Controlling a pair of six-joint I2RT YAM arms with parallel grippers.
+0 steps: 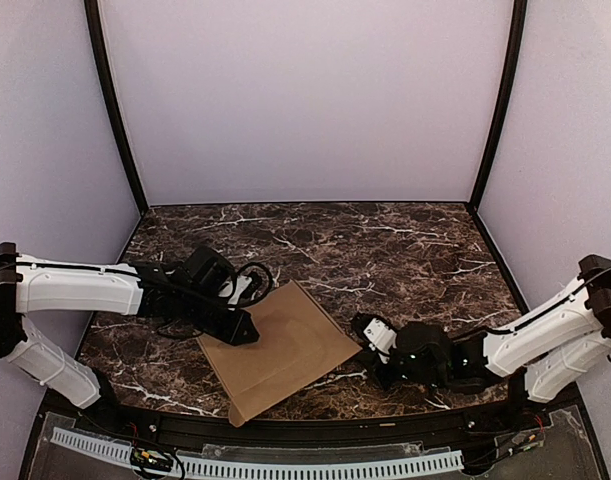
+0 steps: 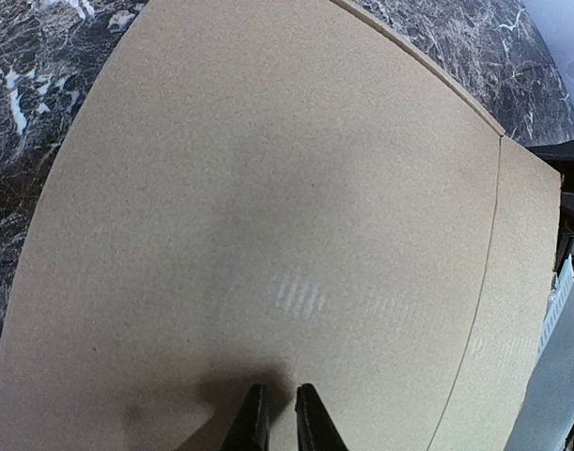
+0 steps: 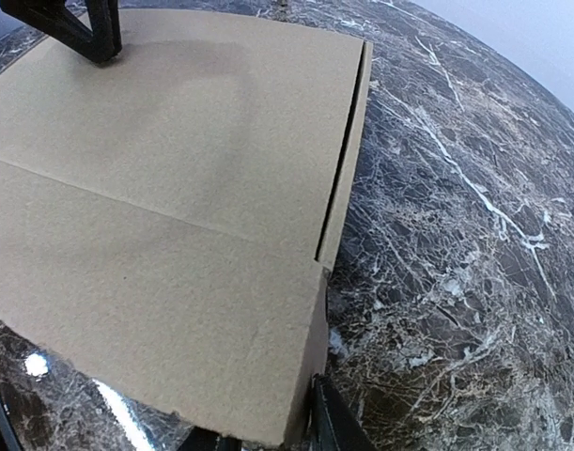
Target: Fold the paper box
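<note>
- Shows a brown cardboard box [image 1: 280,350] lying flat on the marble table [image 1: 415,250], turned cornerwise, set between the two claws and touching or nearly touching both.
- Looks closed up into a shallow shape: carries one crease across the top and a narrow slit along the side, up ahead and to the right of the right claw. Probably leaves only a flap to press home or tuck.
- Seems a little longer than wide. Runs its long axis from the right claw's tips off to that claw's left and back toward the arm bases, passing on the near side of the left claw.
- Finds the left claw [image 1: 243,330] tip-down on the top panel, well in from the box's left corner. Has its fingers [image 2: 256,423] drawn almost together with a sliver of gap, gripping nothing. Leaves most of the cardboard stretching out ahead of it.
- Finds the right claw [image 1: 370,338] low at the opposite corner, fingers [image 3: 338,423] spread apart, with the corner of the box sitting between them. Gives no clear sign of a squeeze.
- Points to the right arm as the nearer one to the slit side, which lies straight ahead of it. Suits the left claw to pinning the top down meanwhile. Risks the whole box sliding leftward without that pin.
</note>
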